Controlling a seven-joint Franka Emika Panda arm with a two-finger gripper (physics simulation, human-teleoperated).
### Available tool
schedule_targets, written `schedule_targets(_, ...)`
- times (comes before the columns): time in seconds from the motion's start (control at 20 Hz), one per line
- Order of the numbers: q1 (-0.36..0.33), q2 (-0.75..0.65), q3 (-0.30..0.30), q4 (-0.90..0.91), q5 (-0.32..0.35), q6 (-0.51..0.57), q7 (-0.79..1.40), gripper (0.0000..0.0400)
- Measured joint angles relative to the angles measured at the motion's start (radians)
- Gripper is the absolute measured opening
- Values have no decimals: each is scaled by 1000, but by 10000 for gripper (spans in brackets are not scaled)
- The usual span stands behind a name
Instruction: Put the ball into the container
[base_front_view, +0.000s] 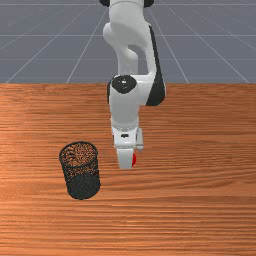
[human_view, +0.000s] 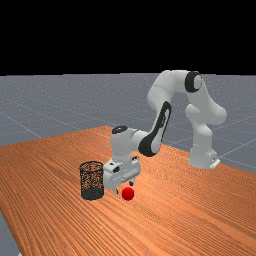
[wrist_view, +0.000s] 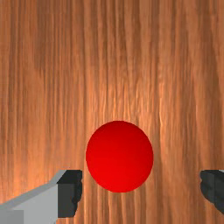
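Arm (human_view: 161, 90) bent, reaching low; jaws wide apart, pointing down.

From where I stood, I could read no words, labels, brands, numbers or signs.
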Motion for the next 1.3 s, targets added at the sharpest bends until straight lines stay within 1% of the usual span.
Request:
schedule_targets(0.3, -21, -7, -6, 2, 5, -6, -16, 400)
schedule_targets(0.35, -7, -8, -17, 1, 19, -4, 53, 400)
schedule_targets(0.5, 40, -8, -17, 0, 27, -3, 144, 400)
schedule_targets(0.6, 60, -6, -2, 4, 13, -5, 124, 400)
schedule_targets(0.65, 68, -6, 0, 5, 13, -5, 134, 400)
schedule_targets(0.7, 74, -12, -1, -7, -2, 0, 122, 400)
schedule_targets(0.75, 68, 10, 7, 32, 7, -52, 112, 400)
schedule_targets(0.9, 68, 35, 7, 38, 7, -36, 112, 400)
schedule_targets(0.95, 67, 30, 8, 12, 2, 16, 99, 400)
schedule_targets(1.1, 46, 31, 9, 8, -2, 17, 56, 400)
schedule_targets(1.15, 41, 19, 4, -23, 6, 72, 69, 400)
schedule_targets(1.2, 33, 15, 3, -35, 6, 95, 61, 400)
schedule_targets(1.25, 31, 17, 1, -23, 6, 65, 61, 400)
schedule_targets(1.3, 31, 16, 0, -23, 6, 66, 63, 400)
